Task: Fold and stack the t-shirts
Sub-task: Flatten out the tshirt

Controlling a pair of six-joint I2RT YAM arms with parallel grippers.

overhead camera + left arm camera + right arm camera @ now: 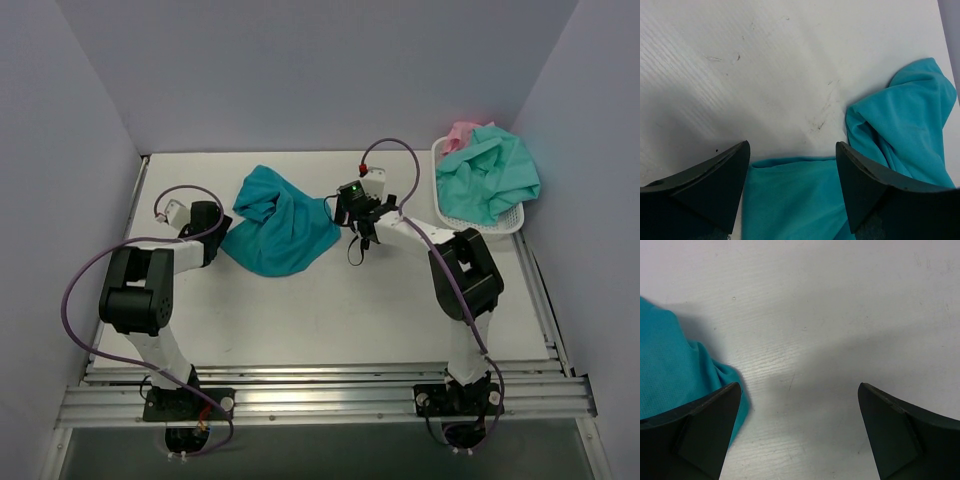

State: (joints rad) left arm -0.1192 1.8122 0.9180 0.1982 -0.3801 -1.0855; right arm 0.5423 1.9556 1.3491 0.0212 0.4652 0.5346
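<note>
Top external view: a white perforated basket point(505, 224) sits at the table's far right corner. It holds a mint-green t-shirt point(490, 180) that spills over its rim, with a pink t-shirt point(462, 131) mostly buried behind it. The teal t-shirt point(280, 228) lies crumpled on the table's far half, left of centre. The left gripper point(792, 150) stands wide apart at the shirt's left edge, with a flat hem lying between its fingers and nothing pinched. The right gripper point(800, 390) gapes fully over bare surface just beside the shirt's right edge, holding nothing. Both wrist views cut the shirt off. The white table point(330, 310) is scuffed, and pale lavender walls enclose three sides.
</note>
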